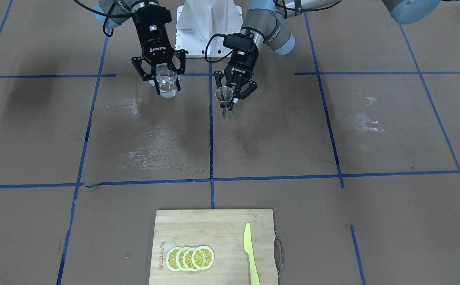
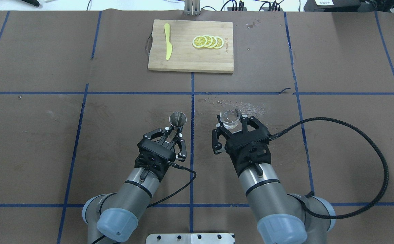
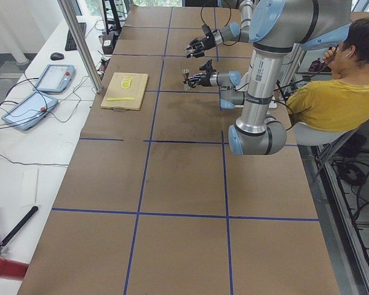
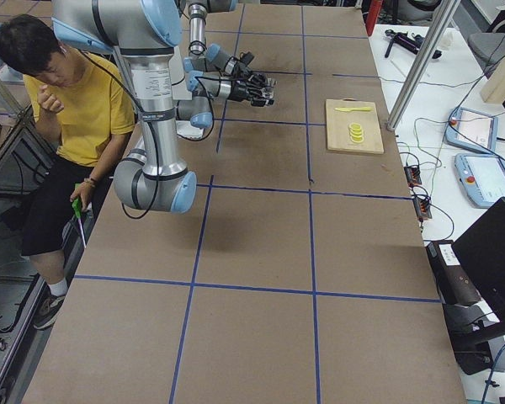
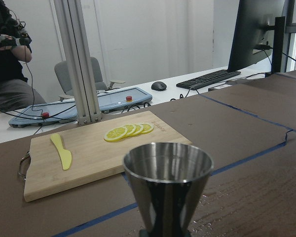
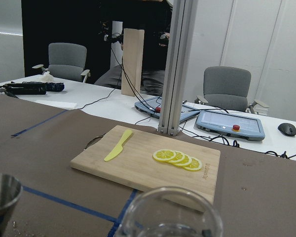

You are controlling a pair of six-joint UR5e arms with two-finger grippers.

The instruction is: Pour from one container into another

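Note:
My right gripper is shut on the clear glass cup, which it holds upright; some clear liquid seems to sit in it. The cup shows at the left of the front view between the right gripper's fingers, and its rim fills the bottom of the right wrist view. My left gripper is shut on the waist of the metal jigger, upright with its mouth open upward. The jigger stands a short way beside the cup, not touching it. Its top cone looks empty.
A wooden cutting board lies at the table's far side with lemon slices and a yellow knife. Wet streaks mark the brown table between the grippers and the board. A person in yellow sits behind the robot.

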